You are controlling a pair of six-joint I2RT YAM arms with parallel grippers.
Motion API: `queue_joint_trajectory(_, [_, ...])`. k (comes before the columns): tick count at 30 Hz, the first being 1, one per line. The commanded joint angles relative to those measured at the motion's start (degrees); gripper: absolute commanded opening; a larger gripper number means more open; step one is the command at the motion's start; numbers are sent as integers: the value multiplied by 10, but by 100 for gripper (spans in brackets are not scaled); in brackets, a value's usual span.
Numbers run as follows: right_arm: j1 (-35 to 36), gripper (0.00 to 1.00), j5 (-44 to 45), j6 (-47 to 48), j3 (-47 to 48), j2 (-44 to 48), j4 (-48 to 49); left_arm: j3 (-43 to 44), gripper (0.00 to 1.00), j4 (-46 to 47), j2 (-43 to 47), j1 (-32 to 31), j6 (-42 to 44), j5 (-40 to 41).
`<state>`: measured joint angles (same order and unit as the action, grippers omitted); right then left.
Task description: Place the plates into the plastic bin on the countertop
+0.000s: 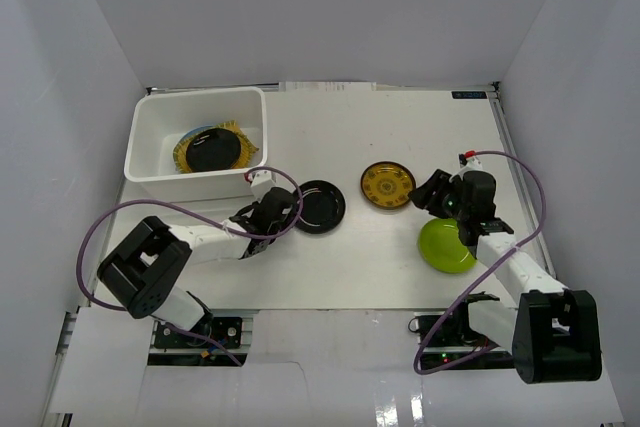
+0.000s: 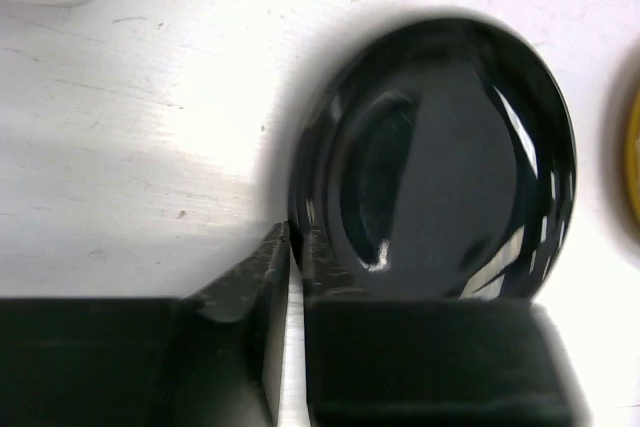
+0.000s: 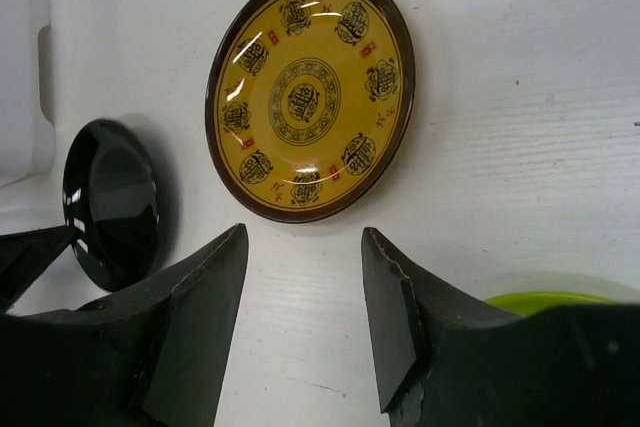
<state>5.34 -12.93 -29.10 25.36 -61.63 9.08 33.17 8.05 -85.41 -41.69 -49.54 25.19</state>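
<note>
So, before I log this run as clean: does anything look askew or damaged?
Nothing broken or spilled. Only the black plate, rim pinched in the left claw, looks tipped up on one edge; the gold plate lies flat.

Glossy, mirror-like black plate (image 2: 440, 157); shiny glazed gold-patterned plate (image 3: 310, 97); matt, scuffed countertop (image 3: 520, 147).

light: bright, even | glare: black plate (image 2: 440, 177) (left wrist blurred)
</note>
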Motion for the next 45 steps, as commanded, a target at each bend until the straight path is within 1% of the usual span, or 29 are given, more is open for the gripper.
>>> queue_joint_trajectory(1, [-2,56,20,18,2,5,-23,-6,4,30,20,3,22,8])
queue_joint_trajectory(2, [-2,57,16,15,7,1,-20,-6,0,29,22,3,23,7])
queue_joint_trajectory(3, [-2,62,-1,10,10,-10,-14,-6,0,28,27,3,23,0])
queue_joint_trajectory(6, [-2,66,-6,2,27,-45,1,-7,0,21,66,3,37,-15])
queue_joint_trajectory(10, [-3,67,0,-13,45,-93,28,-7,0,12,153,3,58,-49])
queue_joint_trajectory(11, [-4,67,-1,-16,50,-114,41,-6,0,3,191,3,60,-54])
queue_joint_trajectory(15, [-5,67,-10,-26,57,-161,61,29,0,-44,260,8,65,-80])
queue_joint_trajectory(17, [-4,66,-9,-31,64,-177,73,57,0,-63,277,13,69,-93])
queue_joint_trajectory(19, [-4,65,-13,-32,70,-200,86,74,0,-68,292,32,82,-104])
queue_joint_trajectory(22, [-5,63,0,-42,73,-222,95,122,0,-94,281,92,96,-122])
queue_joint_trajectory(23, [-7,63,0,-49,73,-233,104,145,0,-102,277,139,96,-150])
queue_joint_trajectory(25, [-9,62,-9,-54,73,-243,115,170,0,-112,267,189,91,-180])
queue_joint_trajectory(26, [-9,62,-12,-57,73,-253,125,184,0,-123,256,234,91,-198])
queue_joint_trajectory(28, [-11,61,-20,-62,76,-263,128,229,0,-136,242,279,90,-214])
queue_joint_trajectory(29, [-12,61,-22,-64,78,-267,129,242,0,-145,227,327,89,-227])
queue_joint_trajectory(31, [-13,61,-25,-68,79,-277,135,271,0,-159,207,374,85,-251])
queue_joint_trajectory(32, [-13,61,-26,-68,82,-283,135,278,0,-171,187,414,81,-275])
queue_joint_trajectory(35, [-13,61,-32,-70,84,-295,139,291,0,-185,162,470,93,-267])
queue_joint_trajectory(37, [-14,61,-46,-71,86,-301,142,281,0,-183,139,488,95,-270])
queue_joint_trajectory(38, [-14,59,-48,-72,86,-307,144,275,0,-177,132,500,95,-270])
queue_joint_trajectory(39, [-14,54,-54,-74,86,-309,146,269,0,-177,119,505,97,-272])
queue_joint_trajectory(41, [-14,48,-61,-81,85,-317,153,261,0,-182,105,514,98,-269])
queue_joint_trajectory(42, [-14,39,-64,-82,83,-318,160,258,0,-182,96,514,104,-269])
queue_joint_trajectory(44, [-14,31,-64,-83,81,-318,163,251,0,-183,90,515,110,-267])
queue_joint_trajectory(45, [-14,23,-63,-84,79,-317,166,248,0,-183,89,515,114,-265])
